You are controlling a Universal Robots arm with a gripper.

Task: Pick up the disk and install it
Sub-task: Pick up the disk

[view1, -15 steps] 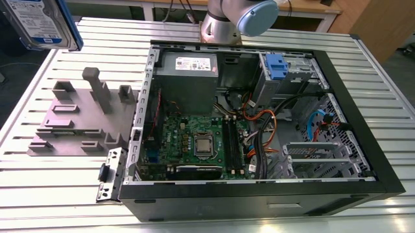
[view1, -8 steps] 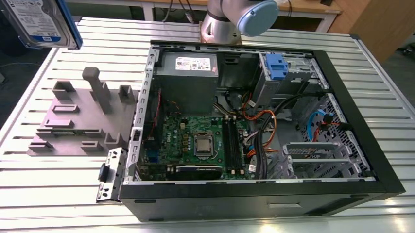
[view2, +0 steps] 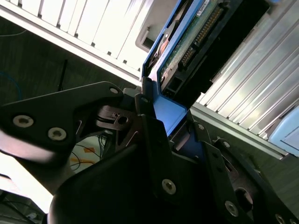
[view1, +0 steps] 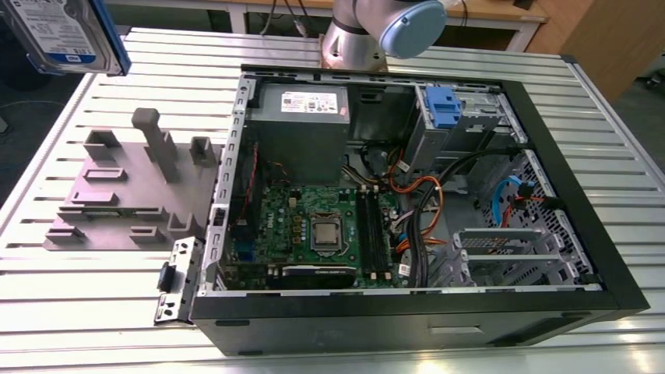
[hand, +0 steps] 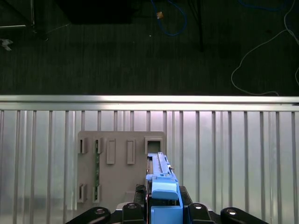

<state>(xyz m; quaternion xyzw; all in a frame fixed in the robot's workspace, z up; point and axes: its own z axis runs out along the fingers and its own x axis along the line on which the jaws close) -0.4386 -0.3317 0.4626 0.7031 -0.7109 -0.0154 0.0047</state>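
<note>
Exterior view, disk: the disk point(view1: 65, 33) hangs in the air at the exterior view's upper left, label side showing and blue frame along its edge, well apart from the computer case point(view1: 416, 315).
Exterior view, case: it lies open on the slatted table point(view1: 93, 327) with its motherboard point(view1: 311, 226) exposed. A grey metal box point(view1: 301, 117) and a blue latch point(view1: 441, 105) sit at its far end.
Exterior view, surroundings: a grey fixture point(view1: 114, 195) stands just beside the case; the arm point(view1: 359, 35) rises behind it.
Second wrist view, claw: the gripper point(view2: 170, 109) is clamped on the disk's blue frame, with black fingers point(view2: 152, 135) pressed against it. The disk's point(view2: 196, 37) green circuit board faces the camera.
First wrist view, disk: seen edge-on point(hand: 161, 182), it is held in the gripper point(hand: 162, 207) above the fixture point(hand: 117, 172) and table point(hand: 233, 154). Cables point(hand: 173, 23) lie on the dark floor beyond.
</note>
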